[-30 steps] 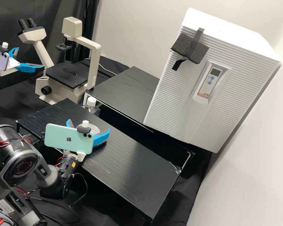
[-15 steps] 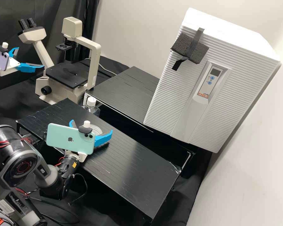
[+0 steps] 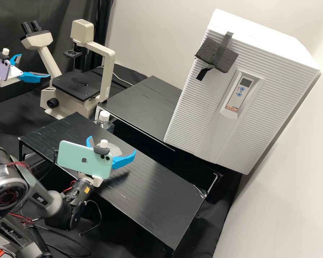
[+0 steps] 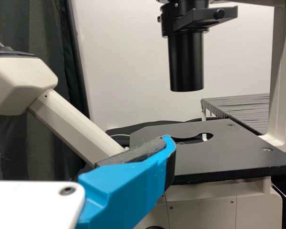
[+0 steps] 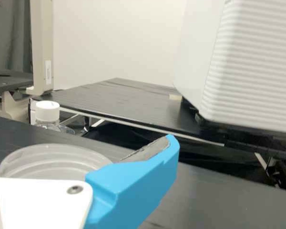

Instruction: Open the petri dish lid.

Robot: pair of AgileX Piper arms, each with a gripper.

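One clear petri dish [image 3: 114, 149], round with no long axis to match, sits on the black table [image 3: 150, 200] near its far long edge, toward the microscope [image 3: 109, 71] end. We find it straight ahead of the nearer right gripper [image 3: 112, 144], between widely spread fingers that grip nothing; whether they touch it, we cannot tell. Our left gripper [image 3: 35, 65] hangs beside the microscope, wide and empty. We count one dish, two grippers, one bottle [image 3: 104, 116].
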